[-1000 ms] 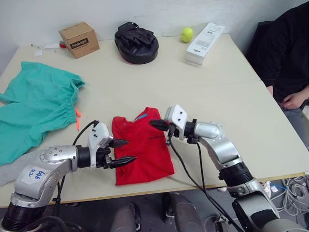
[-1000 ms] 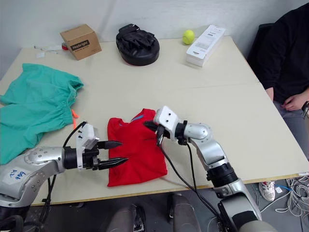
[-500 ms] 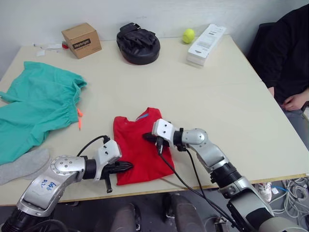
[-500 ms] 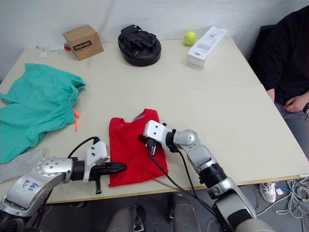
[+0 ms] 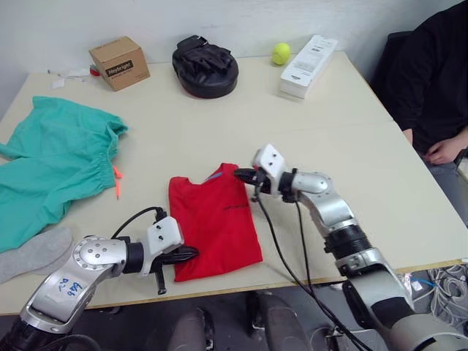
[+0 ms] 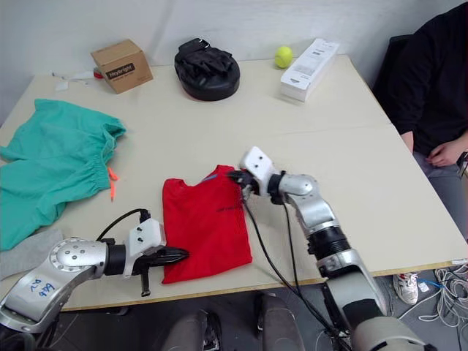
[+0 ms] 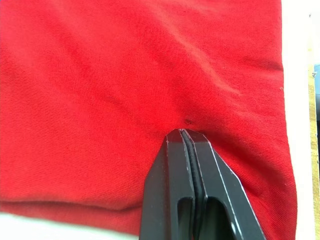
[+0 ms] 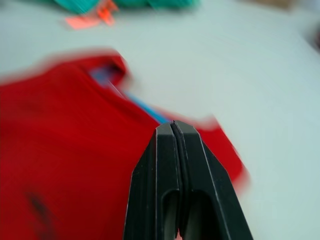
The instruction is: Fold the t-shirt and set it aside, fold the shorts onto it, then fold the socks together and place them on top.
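Observation:
The red t-shirt (image 5: 216,227) lies folded into a narrow rectangle near the table's front edge, its blue neckband at the far end. My left gripper (image 5: 191,254) is shut and low on the table, tips resting on the t-shirt's near left corner; the left wrist view shows the shut fingers (image 7: 200,170) lying on red cloth with a small pucker at their tip. My right gripper (image 5: 240,174) is shut, just above the t-shirt's far right corner by the collar. The teal shorts (image 5: 51,161) lie spread at the left, orange drawstring showing. A grey sock (image 5: 33,252) lies in front of them.
At the back stand a cardboard box (image 5: 119,61), a black padded mitt (image 5: 205,66), a tennis ball (image 5: 281,53) and a long white box (image 5: 308,55). A person in black (image 5: 431,80) sits at the right edge. Bare table (image 5: 329,124) stretches right of the t-shirt.
My left gripper closed and dropped onto the t-shirt's near left corner. My right gripper dipped to the middle of the t-shirt, then drew back up to the collar corner.

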You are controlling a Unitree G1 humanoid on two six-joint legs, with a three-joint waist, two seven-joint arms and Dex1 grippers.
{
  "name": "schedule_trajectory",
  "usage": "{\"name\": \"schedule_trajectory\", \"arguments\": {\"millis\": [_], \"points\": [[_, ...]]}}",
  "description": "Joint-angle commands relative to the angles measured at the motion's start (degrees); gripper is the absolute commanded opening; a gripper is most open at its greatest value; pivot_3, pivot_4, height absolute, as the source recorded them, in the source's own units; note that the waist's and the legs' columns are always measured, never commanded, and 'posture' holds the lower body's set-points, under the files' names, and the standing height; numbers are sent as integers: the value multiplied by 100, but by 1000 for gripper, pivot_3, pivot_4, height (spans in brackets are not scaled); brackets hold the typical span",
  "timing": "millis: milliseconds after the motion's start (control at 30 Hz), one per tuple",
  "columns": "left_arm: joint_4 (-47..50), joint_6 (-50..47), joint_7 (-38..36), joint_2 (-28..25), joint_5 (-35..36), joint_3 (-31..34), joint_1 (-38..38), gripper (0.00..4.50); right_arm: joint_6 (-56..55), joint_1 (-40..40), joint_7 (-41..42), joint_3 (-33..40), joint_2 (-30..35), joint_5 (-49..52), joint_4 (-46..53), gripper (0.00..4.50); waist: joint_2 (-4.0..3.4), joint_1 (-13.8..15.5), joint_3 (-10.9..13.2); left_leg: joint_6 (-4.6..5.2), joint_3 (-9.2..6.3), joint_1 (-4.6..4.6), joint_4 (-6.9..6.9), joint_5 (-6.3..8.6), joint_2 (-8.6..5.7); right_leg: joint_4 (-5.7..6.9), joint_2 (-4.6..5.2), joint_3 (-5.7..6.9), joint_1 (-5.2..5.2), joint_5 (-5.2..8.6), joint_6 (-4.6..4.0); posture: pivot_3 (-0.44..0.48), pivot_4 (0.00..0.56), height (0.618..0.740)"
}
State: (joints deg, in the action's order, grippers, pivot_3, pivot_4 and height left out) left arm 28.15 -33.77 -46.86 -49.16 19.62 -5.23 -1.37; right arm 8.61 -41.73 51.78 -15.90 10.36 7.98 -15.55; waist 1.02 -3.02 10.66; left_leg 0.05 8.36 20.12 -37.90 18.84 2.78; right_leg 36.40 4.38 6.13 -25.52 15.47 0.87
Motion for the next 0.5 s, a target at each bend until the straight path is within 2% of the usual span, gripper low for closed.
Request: {"name": "schedule_trajectory", "arguments": {"millis": [33,133,233,333,500], "points": [[-321,-152,48,4,-209,-188,-198,11,39,79,252,-452,-115,-88,420,0,1,9,-1,0,0,1,0,1,-1,-1,2,0,0,0,0,0,150,740],[-304,-129,70,35,-207,-167,-202,11,-382,27,13,-1134,-282,-853,-244,0,19,30,-12,4,-1,2,-1,2,-5,-8,7,2,2,0,1,0,150,740],[-214,-144,99,56,-155,-94,-270,11,-744,-245,-492,-1241,-488,-1307,-1178,0,19,10,-12,3,0,4,-1,2,-6,-10,7,1,0,0,0,0,150,740],[-115,-170,127,75,-136,-52,-353,11,-1099,-568,-816,-1121,-592,-1479,-2045,0,16,-20,-11,0,3,0,-1,0,-5,-3,6,-1,0,0,0,0,150,740],[-25,-145,177,104,-142,-22,-502,11,-1320,-1309,-1607,-446,-641,-1354,-3210,0,17,-21,-11,-5,0,-2,-1,-3,-4,3,6,0,0,1,-3,0,150,740]]}}
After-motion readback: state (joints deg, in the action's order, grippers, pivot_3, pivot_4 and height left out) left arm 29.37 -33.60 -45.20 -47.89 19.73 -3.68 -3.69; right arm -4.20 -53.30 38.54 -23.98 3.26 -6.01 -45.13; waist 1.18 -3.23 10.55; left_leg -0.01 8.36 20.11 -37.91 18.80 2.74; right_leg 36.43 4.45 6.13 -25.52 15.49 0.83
